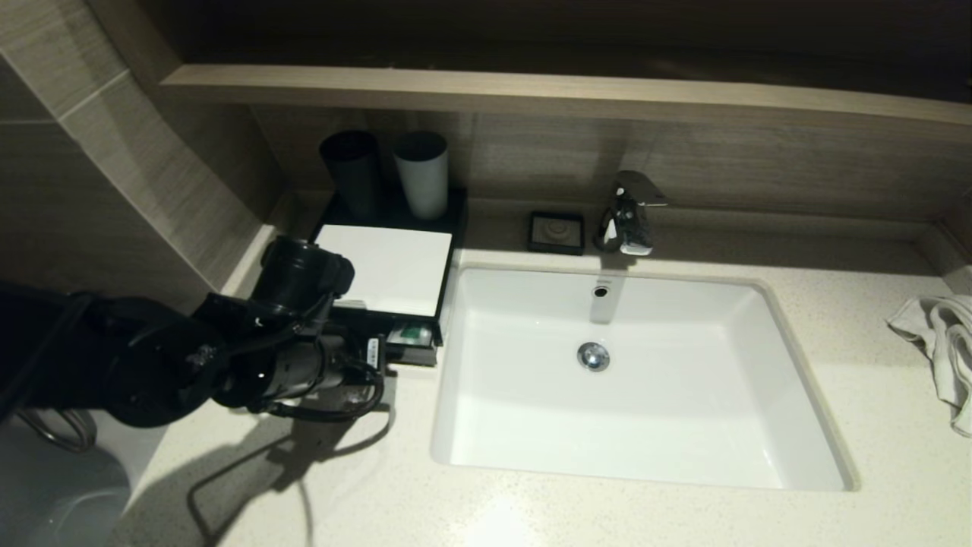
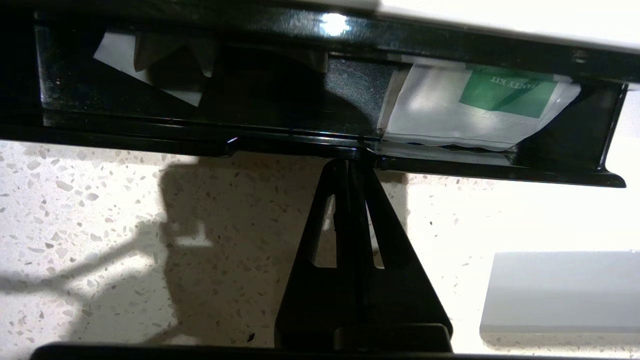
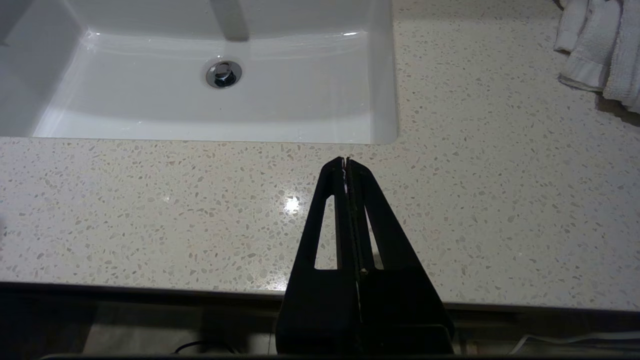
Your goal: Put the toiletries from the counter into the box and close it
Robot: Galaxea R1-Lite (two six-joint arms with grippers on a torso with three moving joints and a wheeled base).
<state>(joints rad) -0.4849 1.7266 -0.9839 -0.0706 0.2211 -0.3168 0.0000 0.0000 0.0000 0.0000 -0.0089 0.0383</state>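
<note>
- counter (image 1: 683, 524): speckled glossy stone with inset sink (image 1: 531, 425). No toiletries visible on the bare stretches, so loading looks done; closing is what's left.
- box (image 1: 387, 266): low, black, white top panel, back-left of the sink with two cups behind it. Drawer (image 2: 500, 167) partly pulled out toward the robot. Looks rigid and light; on this slick stone it'll likely slide rather than resist, so push square on the middle of the drawer's front edge, not a corner.
- left gripper (image 2: 356, 160): fingers clenched together, nothing held, tips right at the drawer's front lip. Contact looks likely; can't confirm.
- right gripper (image 3: 346, 161): parked over the counter's front edge, pinched closed, empty.
- pouch (image 2: 465, 107): clear, green label, lying flat in the drawer's sink-side end. Soft, thin, slippery film; judging by the wrist view it sits low enough to clear the top panel.
- white packet (image 2: 120, 55): at the drawer's other end, partly hidden.
</note>
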